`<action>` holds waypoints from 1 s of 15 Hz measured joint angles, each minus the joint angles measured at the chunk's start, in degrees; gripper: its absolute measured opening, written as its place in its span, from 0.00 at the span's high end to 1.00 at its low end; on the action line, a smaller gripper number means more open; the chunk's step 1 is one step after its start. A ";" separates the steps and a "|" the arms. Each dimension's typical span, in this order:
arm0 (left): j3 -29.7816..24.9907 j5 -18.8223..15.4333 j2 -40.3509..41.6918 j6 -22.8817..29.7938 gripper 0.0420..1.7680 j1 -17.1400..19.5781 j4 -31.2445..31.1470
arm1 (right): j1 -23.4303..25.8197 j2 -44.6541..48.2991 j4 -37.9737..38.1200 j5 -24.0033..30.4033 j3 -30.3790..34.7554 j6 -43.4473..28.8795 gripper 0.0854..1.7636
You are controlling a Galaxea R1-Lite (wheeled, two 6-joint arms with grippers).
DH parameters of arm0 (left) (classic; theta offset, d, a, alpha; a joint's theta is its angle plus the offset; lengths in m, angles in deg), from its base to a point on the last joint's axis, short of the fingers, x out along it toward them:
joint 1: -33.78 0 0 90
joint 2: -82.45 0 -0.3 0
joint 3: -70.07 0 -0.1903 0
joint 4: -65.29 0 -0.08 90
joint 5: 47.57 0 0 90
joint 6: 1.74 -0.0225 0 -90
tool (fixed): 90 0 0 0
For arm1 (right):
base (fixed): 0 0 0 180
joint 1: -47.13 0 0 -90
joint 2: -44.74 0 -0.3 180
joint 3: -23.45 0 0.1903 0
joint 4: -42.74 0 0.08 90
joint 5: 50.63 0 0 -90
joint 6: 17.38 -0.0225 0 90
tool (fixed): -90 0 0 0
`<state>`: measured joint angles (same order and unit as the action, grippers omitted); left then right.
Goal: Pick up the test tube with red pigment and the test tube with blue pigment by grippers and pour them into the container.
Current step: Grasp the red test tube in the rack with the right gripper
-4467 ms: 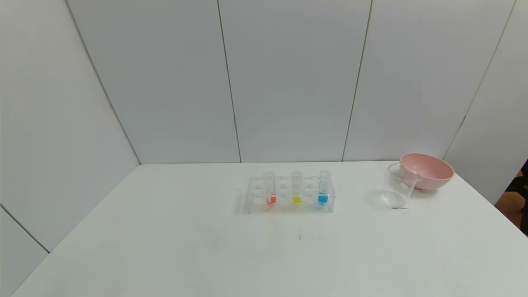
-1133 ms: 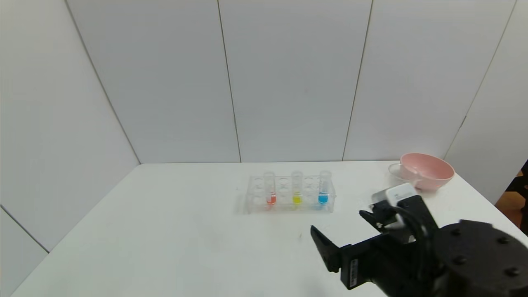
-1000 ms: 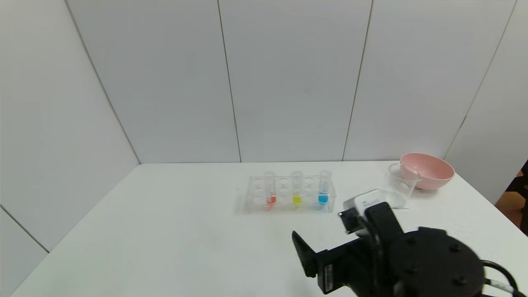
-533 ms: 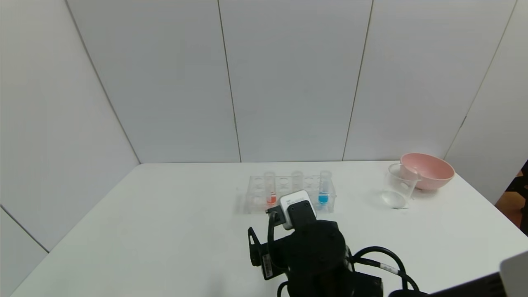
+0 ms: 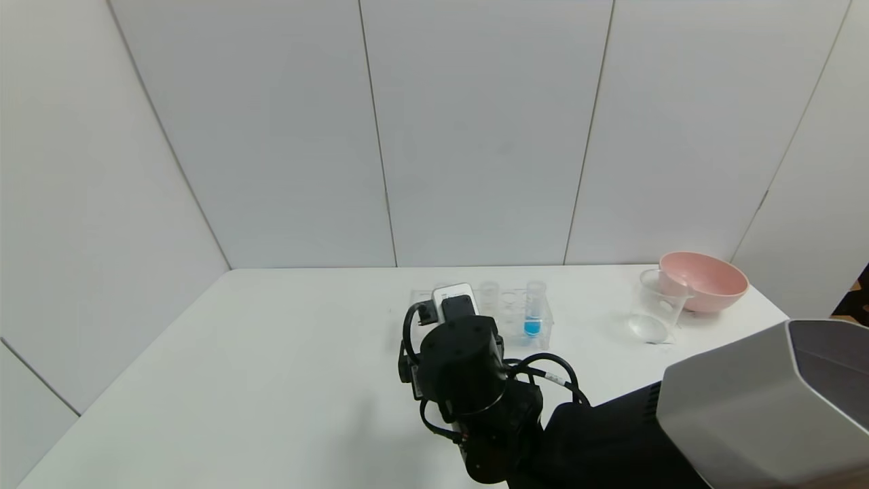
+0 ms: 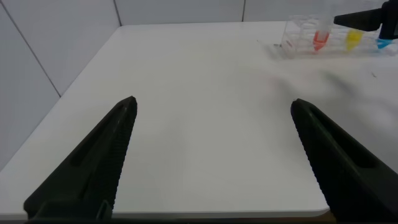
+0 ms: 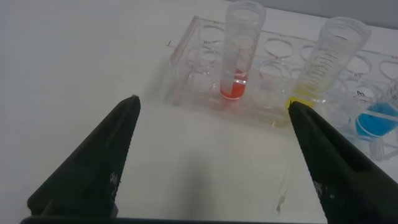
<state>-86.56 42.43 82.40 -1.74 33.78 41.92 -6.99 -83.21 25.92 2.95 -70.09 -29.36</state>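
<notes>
The right gripper [image 7: 211, 155] is seen with its jaws spread wide, nothing between them, held just short of the near side of the clear tube rack [image 7: 205, 93] and not touching it. Framed between the jaws in the right wrist view, the test tube with red pigment [image 7: 239, 53] stands upright in the rack, with the yellow tube [image 7: 323, 68] beside it and the test tube with blue pigment [image 7: 376, 121] further along. In the head view the red tube is hidden behind the right arm, while the blue tube [image 5: 533, 310] is seen clear of it. The container [image 5: 653, 307] stands well to the right of the rack, against the pink bowl [image 5: 704, 280] near the table's right edge. The left gripper [image 6: 211, 149] is held with its jaws wide apart over the left part of the table [image 5: 271, 380], well away from the rack, close to the near edge. A broad stretch of bare table surface is shown between it and the rack.
</notes>
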 joint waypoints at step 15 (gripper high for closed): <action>0.00 0.00 0.00 0.00 0.00 0.00 -0.02 | 5.64 -10.30 3.86 0.79 -18.64 0.28 0.03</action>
<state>-86.56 42.43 82.40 -1.74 33.78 41.89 -1.35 -93.51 29.79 3.74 -88.72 -29.08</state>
